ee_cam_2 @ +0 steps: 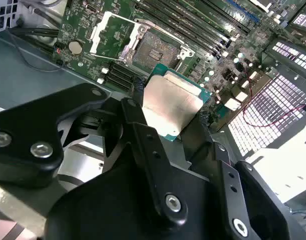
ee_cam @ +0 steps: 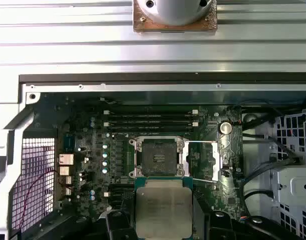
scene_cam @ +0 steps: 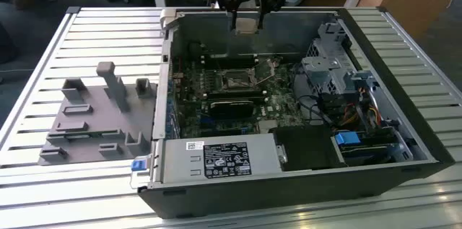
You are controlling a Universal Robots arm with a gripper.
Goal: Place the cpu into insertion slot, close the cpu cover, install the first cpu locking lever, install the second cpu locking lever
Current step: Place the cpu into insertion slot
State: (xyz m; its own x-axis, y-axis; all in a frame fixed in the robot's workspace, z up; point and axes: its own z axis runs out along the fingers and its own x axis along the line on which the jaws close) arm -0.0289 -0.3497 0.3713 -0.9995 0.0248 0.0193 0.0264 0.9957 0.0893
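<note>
My gripper [scene_cam: 245, 19] hangs above the far wall of the open computer case, shut on the cpu [scene_cam: 246, 27]. In both wrist views the cpu [ee_cam_2: 170, 102] [ee_cam: 164, 207], a silver-grey square on a green edge, sits clamped between the black fingers [ee_cam_2: 137, 117]. The insertion slot [ee_cam: 158, 157] [ee_cam_2: 155, 50] [scene_cam: 235, 82] lies bare on the green board below, its dark centre showing. Beside it the cpu cover [ee_cam: 203, 160] [ee_cam_2: 110, 32] is swung open, a silver frame with a square hole. I cannot pick out the locking levers from the cover's edges.
Long black memory slots [ee_cam: 150, 120] run along one side of the socket. A drive cage and cables [scene_cam: 339, 83] fill the case on the exterior view's right, a power supply [scene_cam: 220, 158] stands at its near end. A grey fixture [scene_cam: 94, 115] lies on the slatted table [scene_cam: 43, 196].
</note>
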